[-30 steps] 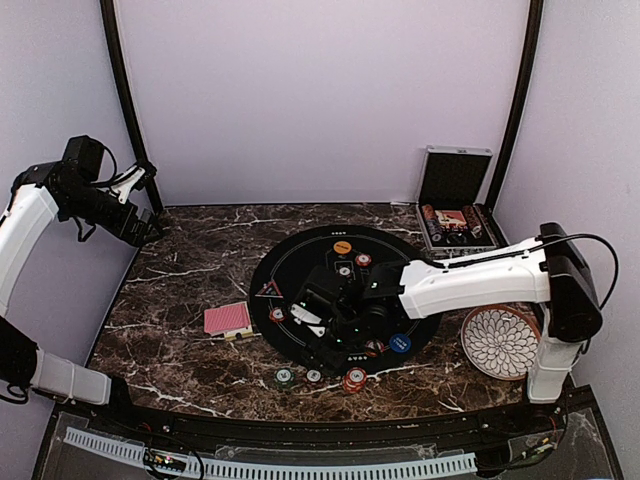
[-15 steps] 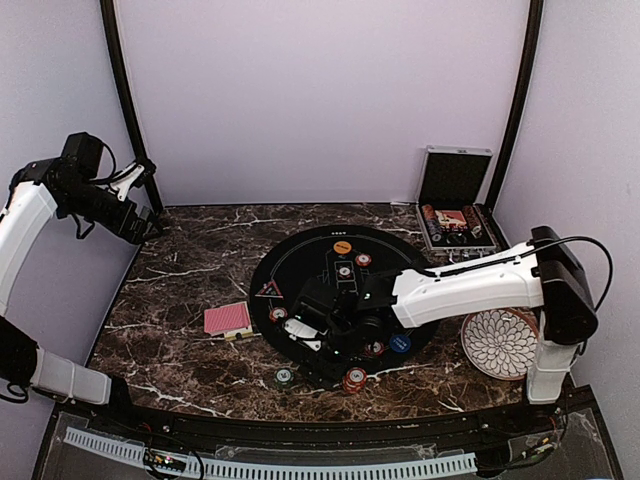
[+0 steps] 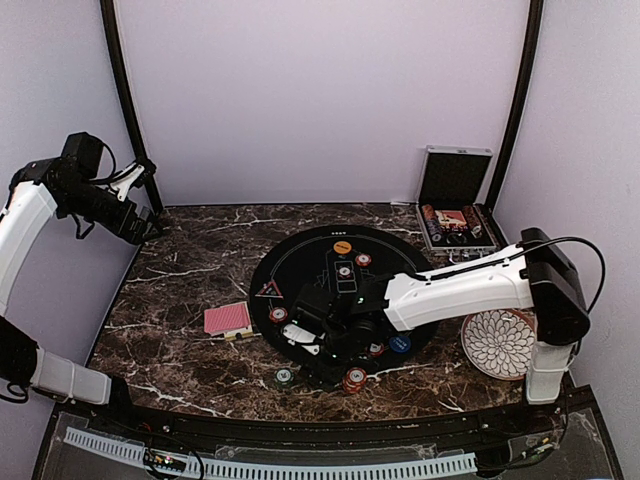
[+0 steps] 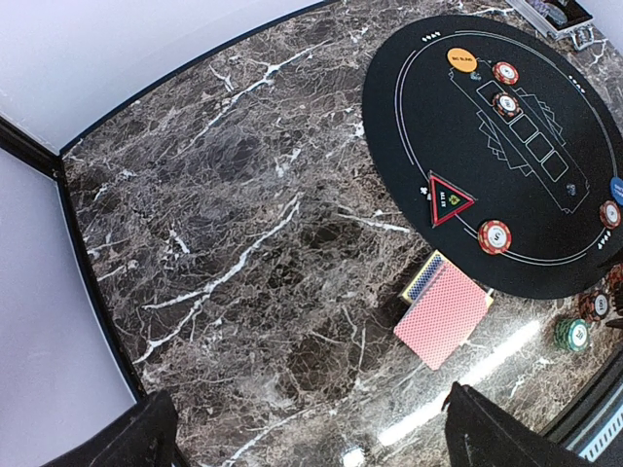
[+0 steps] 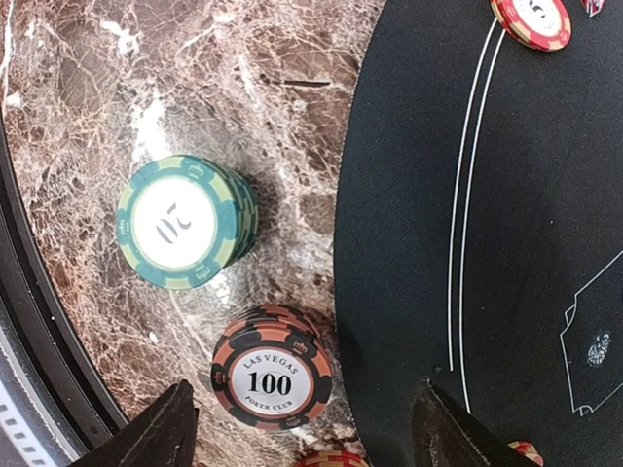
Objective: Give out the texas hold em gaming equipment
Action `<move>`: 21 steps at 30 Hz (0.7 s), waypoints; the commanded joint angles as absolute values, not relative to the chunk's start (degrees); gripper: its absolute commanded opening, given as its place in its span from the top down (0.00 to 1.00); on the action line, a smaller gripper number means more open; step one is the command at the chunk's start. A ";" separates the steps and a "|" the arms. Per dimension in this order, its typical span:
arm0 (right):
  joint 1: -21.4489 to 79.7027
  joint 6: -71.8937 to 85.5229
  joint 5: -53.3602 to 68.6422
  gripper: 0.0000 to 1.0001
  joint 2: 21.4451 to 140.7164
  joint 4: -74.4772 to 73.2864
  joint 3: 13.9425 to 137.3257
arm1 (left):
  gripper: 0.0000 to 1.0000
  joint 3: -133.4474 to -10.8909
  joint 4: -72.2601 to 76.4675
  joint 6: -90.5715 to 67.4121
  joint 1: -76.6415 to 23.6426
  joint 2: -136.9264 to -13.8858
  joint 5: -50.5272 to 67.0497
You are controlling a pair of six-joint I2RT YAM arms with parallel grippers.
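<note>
While R gripper hangs wide open, empty, over chip stacks beside black mat, cards undealt, looks approx half done.

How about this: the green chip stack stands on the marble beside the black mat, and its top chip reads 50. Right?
Nearly. The green chip stack does stand on the marble beside the black mat, but its top chip reads 20, not 50. The right wrist view shows the number plainly.

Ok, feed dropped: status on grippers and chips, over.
Left gripper open, empty, raised. Right gripper open, over the 100 chip stack, not gripping. Green 20 stack close alongside.
</note>
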State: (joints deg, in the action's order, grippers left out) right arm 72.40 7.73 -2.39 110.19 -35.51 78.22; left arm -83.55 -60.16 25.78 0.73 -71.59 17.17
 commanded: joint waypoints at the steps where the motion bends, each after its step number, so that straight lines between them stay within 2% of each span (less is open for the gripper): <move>1: 72.92 7.23 -2.40 0.25 111.92 -34.31 79.89 | 0.01 -85.51 -61.77 26.52 0.44 -71.46 18.05; 9: 72.94 7.05 -1.94 0.27 112.24 -34.41 80.19 | 0.01 -85.31 -61.76 26.65 0.44 -71.20 17.87; 17: 73.10 7.34 -1.53 0.40 112.32 -34.15 79.99 | 0.01 -85.17 -61.64 26.66 0.44 -71.20 17.67; 21: 73.37 7.50 -1.61 0.42 112.46 -34.29 79.81 | 0.01 -85.17 -61.63 26.66 0.44 -71.20 17.49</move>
